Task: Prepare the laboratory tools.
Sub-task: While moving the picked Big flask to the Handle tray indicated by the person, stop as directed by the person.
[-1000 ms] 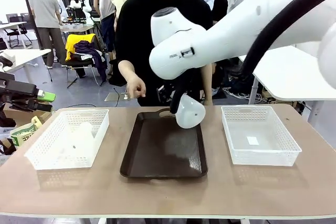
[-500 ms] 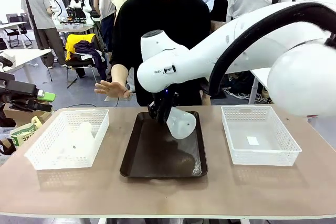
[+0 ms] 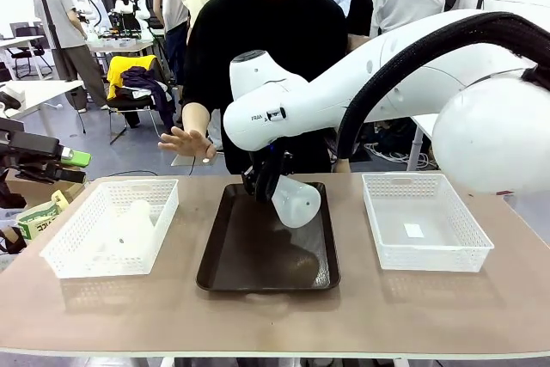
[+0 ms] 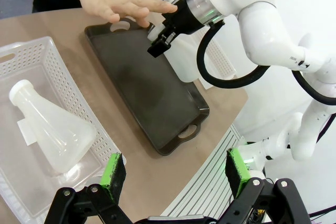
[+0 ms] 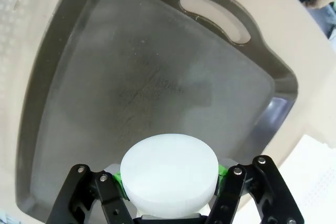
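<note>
My right gripper [image 3: 263,181] is shut on the neck of one translucent white conical flask [image 3: 297,200]. The flask hangs tilted above the far half of the dark brown tray [image 3: 258,255]. The right wrist view shows the flask's round top [image 5: 169,174] between the green pads, with the tray [image 5: 131,77] below. A second flask [image 4: 50,129] lies on its side in the left white basket [image 4: 58,72], also seen from the front [image 3: 133,221]. My left gripper [image 4: 175,167] is open and holds nothing, hovering by that basket's near corner.
A person stands at the far side with an open hand [image 3: 185,142] held out above the tray's far left corner. An empty white basket [image 3: 425,221] sits right of the tray. My right arm spans the table's right half.
My right arm has swung the flask left and slightly down over the tray, then held still. The person's hand has moved left and spread open. My left gripper has not moved.
</note>
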`<state>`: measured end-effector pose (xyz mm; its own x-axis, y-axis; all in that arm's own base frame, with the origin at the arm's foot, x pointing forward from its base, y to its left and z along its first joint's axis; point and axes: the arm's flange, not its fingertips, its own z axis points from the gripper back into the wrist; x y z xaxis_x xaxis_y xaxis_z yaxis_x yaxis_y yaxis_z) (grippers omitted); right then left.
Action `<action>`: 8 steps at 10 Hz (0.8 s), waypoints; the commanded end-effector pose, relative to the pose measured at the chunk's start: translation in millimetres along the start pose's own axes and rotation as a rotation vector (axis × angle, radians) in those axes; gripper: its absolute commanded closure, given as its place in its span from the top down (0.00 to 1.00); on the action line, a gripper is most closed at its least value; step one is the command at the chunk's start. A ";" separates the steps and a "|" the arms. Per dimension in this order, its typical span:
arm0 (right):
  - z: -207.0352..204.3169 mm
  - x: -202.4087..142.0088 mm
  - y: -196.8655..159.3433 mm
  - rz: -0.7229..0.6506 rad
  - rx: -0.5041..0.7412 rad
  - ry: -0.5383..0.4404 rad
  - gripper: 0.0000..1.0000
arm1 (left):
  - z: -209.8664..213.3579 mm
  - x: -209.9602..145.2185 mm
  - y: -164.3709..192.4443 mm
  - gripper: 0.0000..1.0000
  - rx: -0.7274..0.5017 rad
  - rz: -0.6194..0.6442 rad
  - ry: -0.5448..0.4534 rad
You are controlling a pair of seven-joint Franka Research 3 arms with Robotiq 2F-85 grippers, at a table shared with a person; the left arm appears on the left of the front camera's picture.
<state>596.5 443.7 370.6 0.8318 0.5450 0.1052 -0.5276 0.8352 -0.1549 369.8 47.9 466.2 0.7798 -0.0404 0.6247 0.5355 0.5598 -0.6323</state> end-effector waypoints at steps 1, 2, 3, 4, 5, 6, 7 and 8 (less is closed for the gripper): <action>-0.4 -0.5 1.0 0.004 0.001 -0.002 0.00 | -0.8 -0.9 2.6 1.00 -0.017 -0.019 -0.025; -0.4 -0.5 1.0 0.004 0.001 -0.002 0.00 | -0.8 -0.9 2.6 1.00 -0.017 -0.019 -0.025; -0.4 -0.5 1.0 0.004 0.001 -0.002 0.00 | -0.8 -0.9 2.6 1.00 -0.017 -0.019 -0.025; -0.4 -0.5 1.0 0.004 0.001 -0.002 0.00 | -0.8 -0.9 2.6 1.00 -0.017 -0.019 -0.025; -0.4 -0.5 1.0 0.004 0.001 -0.002 0.00 | -0.8 -0.9 2.6 1.00 -0.017 -0.019 -0.025; -0.4 -0.5 1.0 0.004 0.001 -0.002 0.00 | -0.8 -0.9 2.6 1.00 -0.017 -0.019 -0.025; -0.4 -0.5 1.0 0.004 0.001 -0.002 0.00 | -0.8 -0.9 2.6 1.00 -0.017 -0.019 -0.025; -0.4 -0.5 1.0 0.004 0.001 -0.002 0.00 | -0.8 -0.9 2.6 1.00 -0.017 -0.019 -0.025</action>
<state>596.0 443.7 369.2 0.8317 0.5456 0.1025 -0.5284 0.8347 -0.1551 369.8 47.9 466.2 0.7798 -0.0404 0.6247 0.5355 0.5598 -0.6323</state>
